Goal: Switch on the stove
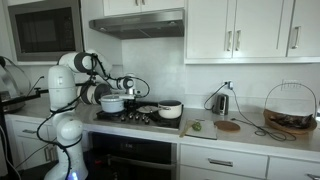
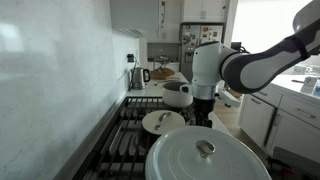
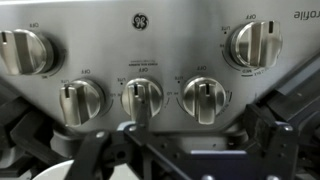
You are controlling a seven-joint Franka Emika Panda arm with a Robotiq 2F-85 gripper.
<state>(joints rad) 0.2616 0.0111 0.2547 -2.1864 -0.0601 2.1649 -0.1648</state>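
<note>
In an exterior view, the stove (image 1: 135, 117) sits in the counter below the range hood (image 1: 137, 24), and the gripper (image 1: 127, 86) hangs beside a white pot (image 1: 112, 102). In an exterior view, the gripper (image 2: 203, 112) points down at the stove's front edge. In the wrist view, the fingers (image 3: 92, 152) are spread wide, gripping nothing, below the centre knob (image 3: 142, 98).

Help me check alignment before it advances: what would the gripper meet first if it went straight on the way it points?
Most likely the middle knob of the lower row on the stove front panel, which lies just ahead of the open gripper in the wrist view. Depth is unclear.
</note>
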